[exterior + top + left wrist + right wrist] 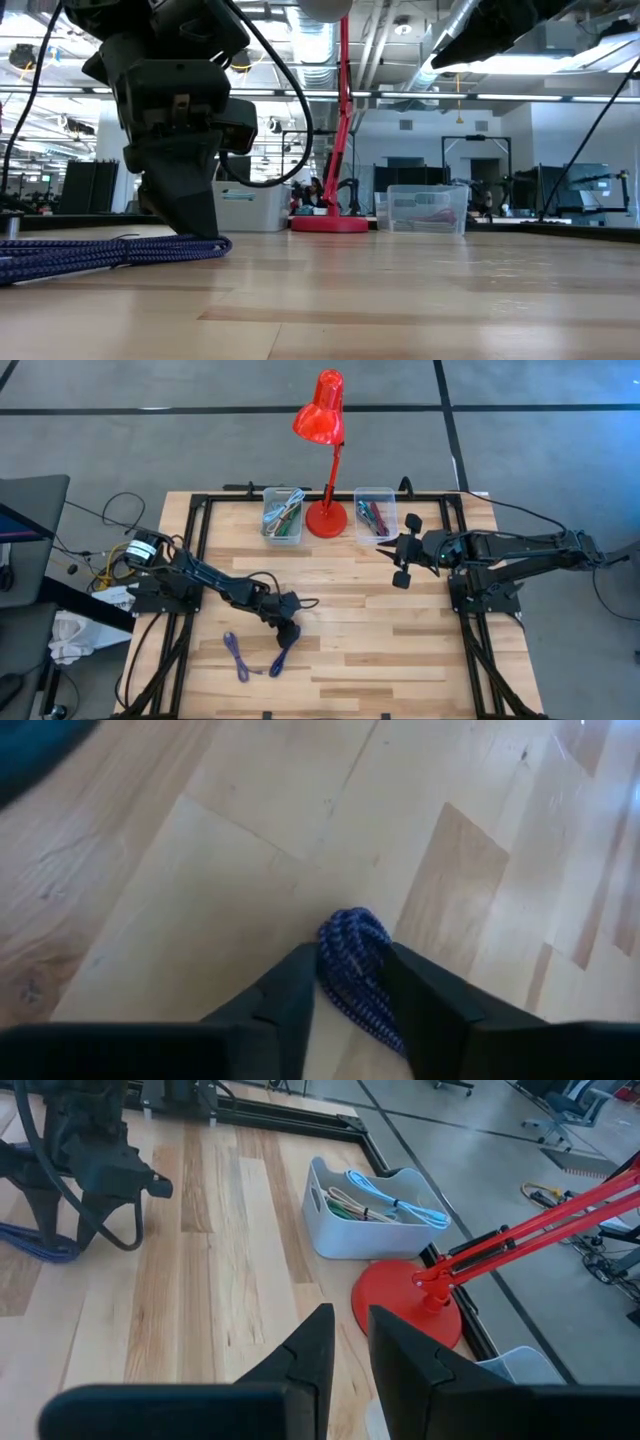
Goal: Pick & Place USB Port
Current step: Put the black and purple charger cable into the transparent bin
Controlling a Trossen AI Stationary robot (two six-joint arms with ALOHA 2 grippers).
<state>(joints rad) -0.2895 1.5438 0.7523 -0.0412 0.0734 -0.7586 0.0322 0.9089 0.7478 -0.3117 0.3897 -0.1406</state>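
A blue braided cable (240,657) lies in loops on the wooden table near its near-left part; the low view shows it (100,252) flat on the boards. My left gripper (287,632) stands over the cable's right-hand end, closing on it (347,965). My right gripper (388,550) hovers above the table's far right part, pointing left, fingers close together on nothing (350,1325). No plug or connector end shows in any view. My left gripper is closing on a bent loop of the blue cable (350,935) between its two fingers (290,985). It comes from above, pointing down, fingertips at the table top (195,228). The rest of the cable trails slack on the table toward the left (60,255).
A red desk lamp stands with its base (325,518) at the far edge, between two clear bins. The left bin (283,515) holds coiled cables, the right bin (373,513) holds small items. Bare boards lie in the table's middle and near right.
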